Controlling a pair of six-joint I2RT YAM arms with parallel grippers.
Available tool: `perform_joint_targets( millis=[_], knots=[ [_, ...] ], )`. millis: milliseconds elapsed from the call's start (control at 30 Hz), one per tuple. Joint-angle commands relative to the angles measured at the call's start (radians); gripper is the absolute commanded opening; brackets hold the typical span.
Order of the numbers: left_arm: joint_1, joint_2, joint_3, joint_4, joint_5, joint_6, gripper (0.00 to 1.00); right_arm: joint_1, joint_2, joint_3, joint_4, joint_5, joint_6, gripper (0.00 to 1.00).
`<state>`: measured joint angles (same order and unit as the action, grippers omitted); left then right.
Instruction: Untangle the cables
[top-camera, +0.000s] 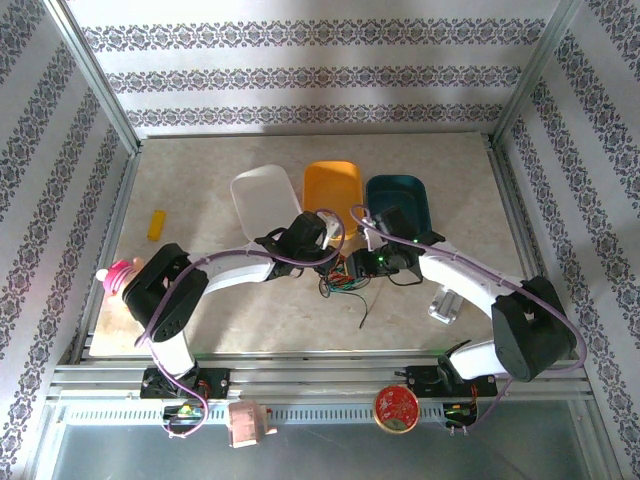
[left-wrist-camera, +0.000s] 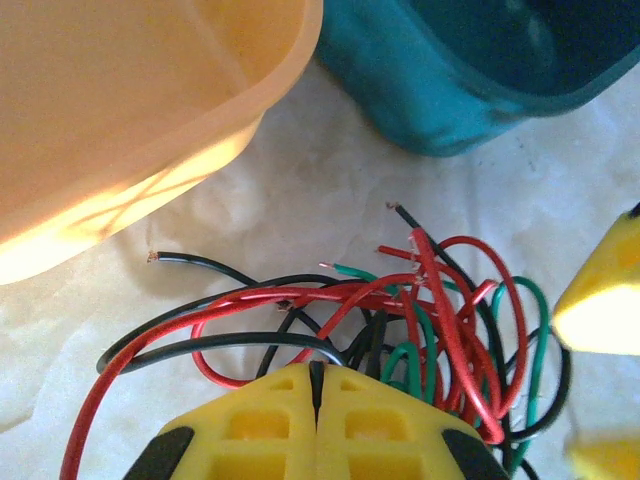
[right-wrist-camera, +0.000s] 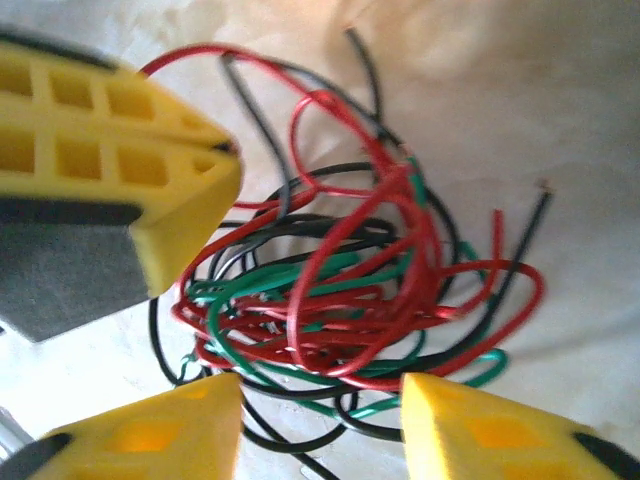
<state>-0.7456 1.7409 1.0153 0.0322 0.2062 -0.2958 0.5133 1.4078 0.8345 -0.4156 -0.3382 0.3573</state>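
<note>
The cables (top-camera: 345, 283) lie as one tangled bundle of thin black, red and green wires on the table in front of the bins. In the left wrist view my left gripper (left-wrist-camera: 318, 372) is shut just short of a black cable at the near side of the tangle (left-wrist-camera: 440, 320). My right gripper (right-wrist-camera: 320, 425) is open, its two yellow fingers standing either side of the near edge of the tangle (right-wrist-camera: 340, 290), with wires lying in the gap. In the top view the left gripper (top-camera: 328, 262) and right gripper (top-camera: 358, 265) meet over the bundle. One black strand (top-camera: 365, 310) trails toward the near edge.
Three bins stand just behind the tangle: white (top-camera: 265, 195), orange (top-camera: 332, 185) and teal (top-camera: 398, 198). A yellow block (top-camera: 156, 223) lies far left, a pink object (top-camera: 118, 275) by the left arm, and a metal piece (top-camera: 447, 305) to the right.
</note>
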Motion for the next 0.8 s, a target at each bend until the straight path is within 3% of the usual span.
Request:
perform_joint_targets(
  millis=[0,133,333,767],
  knots=[
    [0.009,-0.082,-0.023,0.051,0.013,-0.061,0.0,0.024,0.047,0.045,0.002,-0.007,-0.019,0.54],
    [0.009,-0.153,-0.04,0.068,0.021,-0.12,0.0,0.024,0.136,0.074,-0.01,0.001,-0.005,0.61],
    [0.01,-0.312,-0.06,0.071,0.0,-0.145,0.0,0.008,0.226,0.073,-0.035,0.009,0.018,0.62],
    [0.012,-0.66,0.007,0.047,-0.153,-0.086,0.0,-0.072,0.205,0.005,-0.017,-0.025,0.05,0.65]
  ],
)
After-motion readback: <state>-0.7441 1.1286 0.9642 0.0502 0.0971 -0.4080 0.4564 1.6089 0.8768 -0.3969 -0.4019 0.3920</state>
